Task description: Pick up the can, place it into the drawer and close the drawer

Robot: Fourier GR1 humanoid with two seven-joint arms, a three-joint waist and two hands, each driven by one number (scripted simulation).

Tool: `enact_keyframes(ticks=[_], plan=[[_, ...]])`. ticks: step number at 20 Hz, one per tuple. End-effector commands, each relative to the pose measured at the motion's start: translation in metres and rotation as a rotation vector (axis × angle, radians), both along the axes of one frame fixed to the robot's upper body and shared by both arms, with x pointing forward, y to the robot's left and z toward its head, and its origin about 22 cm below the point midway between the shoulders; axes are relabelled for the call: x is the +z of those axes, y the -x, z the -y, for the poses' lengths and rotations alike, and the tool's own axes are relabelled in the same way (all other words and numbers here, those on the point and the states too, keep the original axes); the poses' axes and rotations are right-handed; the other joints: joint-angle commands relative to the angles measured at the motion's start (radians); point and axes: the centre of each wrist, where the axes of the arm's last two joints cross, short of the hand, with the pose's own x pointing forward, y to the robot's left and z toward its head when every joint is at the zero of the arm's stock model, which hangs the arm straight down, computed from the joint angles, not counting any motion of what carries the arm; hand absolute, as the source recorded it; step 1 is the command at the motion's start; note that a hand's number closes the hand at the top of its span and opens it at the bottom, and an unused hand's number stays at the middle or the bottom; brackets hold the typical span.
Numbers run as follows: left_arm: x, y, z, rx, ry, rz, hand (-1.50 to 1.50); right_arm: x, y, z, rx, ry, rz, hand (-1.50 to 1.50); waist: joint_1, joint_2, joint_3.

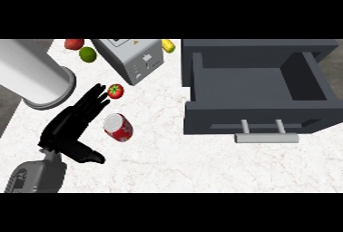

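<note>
Standing on counter: can (119,127) | just right of open left hand (70,124)

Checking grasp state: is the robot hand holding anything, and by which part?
Nothing is held. The left robot hand is open, fingers straight, beside the red can standing on the counter, apart from it. The right hand is out of view.
</note>
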Motion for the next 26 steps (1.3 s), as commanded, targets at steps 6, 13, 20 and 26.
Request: enact_keyframes(ticks=[6,13,20,26], plan=[[-0.055,-0.011,-0.007,0.069,-0.03,0.012,-1.5,-0.006,0.016,-0.006,-0.004,-0.005,0.006,-1.5,-0.005,0.001,0.0],[-0.073,-0.016,-0.052,0.083,-0.056,-0.043,-1.5,0.004,-0.005,0.003,0.027,0.011,0.011,-1.5,-0.003,0.002,0.0],[-0.106,-0.023,-0.02,0.071,-0.037,-0.069,-1.5,0.015,0.0,-0.01,-0.001,0.009,0.014,-1.5,-0.002,0.002,-0.001],[-0.138,0.002,-0.04,0.091,-0.009,-0.088,-1.5,0.016,0.024,-0.005,0.003,0.016,0.015,-1.5,-0.008,0.002,-0.001]])
